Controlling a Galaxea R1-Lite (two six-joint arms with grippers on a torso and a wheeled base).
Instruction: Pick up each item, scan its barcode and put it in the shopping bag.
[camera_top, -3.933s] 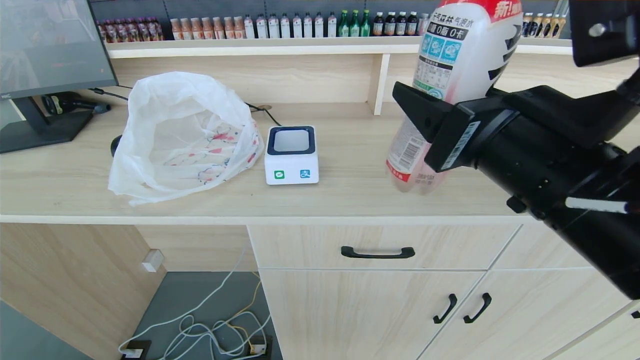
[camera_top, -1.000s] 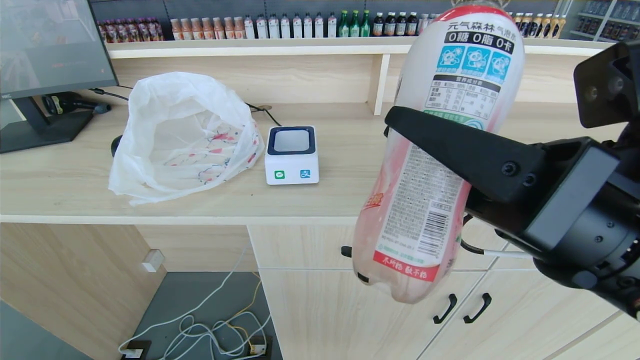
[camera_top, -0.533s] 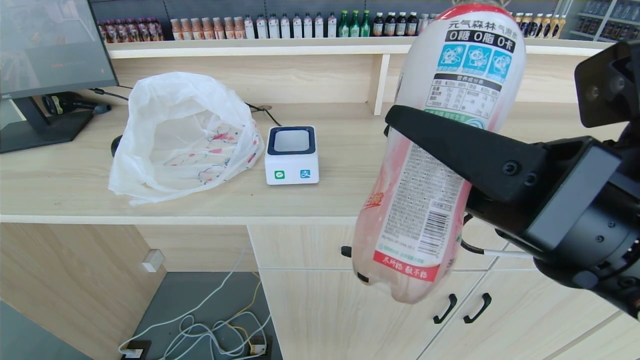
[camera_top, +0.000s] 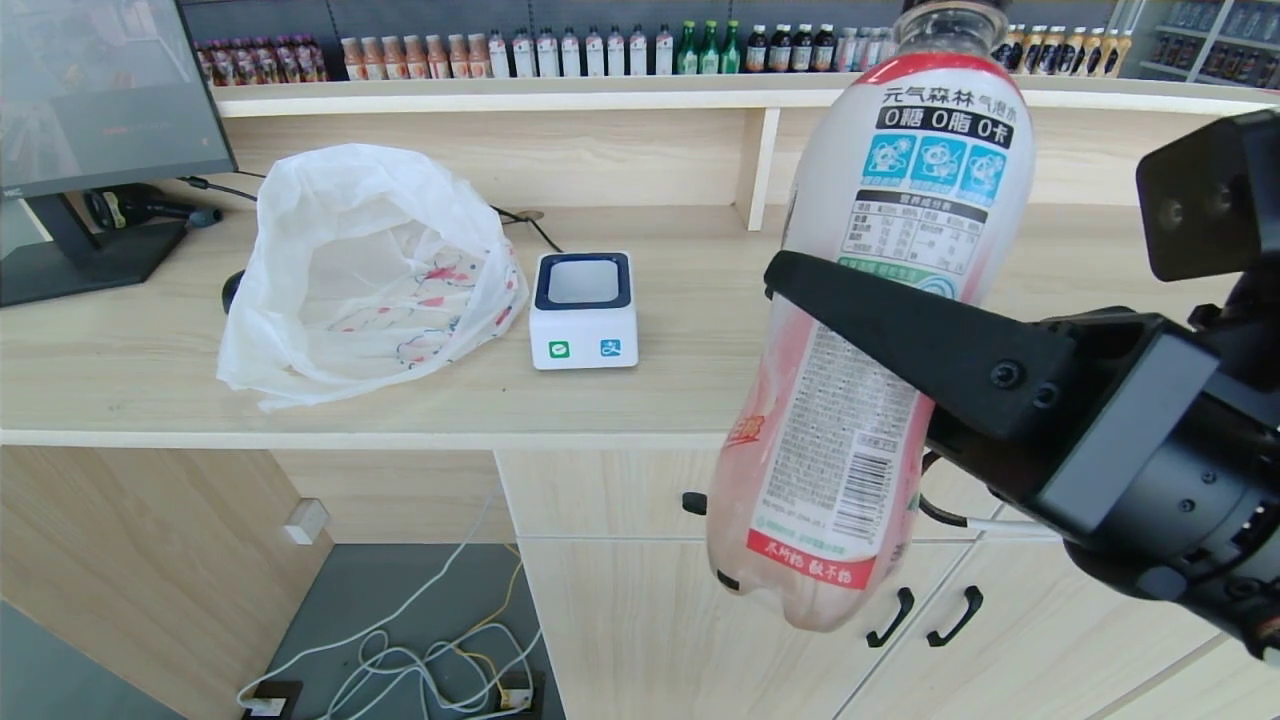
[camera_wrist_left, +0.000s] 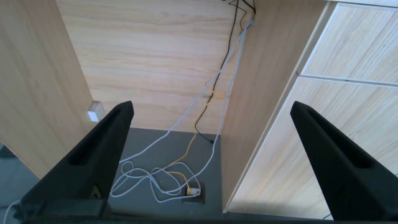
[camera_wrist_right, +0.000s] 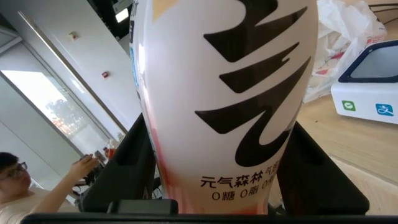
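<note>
Right hand (camera_top: 800, 285) is pinching the bottle (camera_top: 870, 350) at mid-body, one finger across the front of the label, the other behind it. Bottle is in the air, cap up, leaning a little, out in front of the worktop (camera_top: 120, 370) edge and off to the right of the scanner (camera_top: 583, 310), well apart from it. Its lower end hangs in front of the drawer fronts (camera_top: 600, 490). Barcode (camera_top: 862, 490) sits low on the label and faces away from the worktop, toward the robot's head. Right wrist view: bottle (camera_wrist_right: 230, 93) is jammed between both fingers of the hand (camera_wrist_right: 227, 168). Scanner stands on the worktop, window facing up. Bag (camera_top: 370, 270) lies on the worktop just left of the scanner, mouth open toward the front; can't tell if it touches the scanner. Monitor (camera_top: 100, 90) stands at the far left of the worktop. Rows of bottles line the shelf (camera_top: 500, 95) behind. Left hand (camera_wrist_left: 217, 162) is spread wide, nothing in it, low beside the cabinet, above the floor (camera_wrist_left: 143, 140) with loose cables (camera_wrist_left: 174, 180).
</note>
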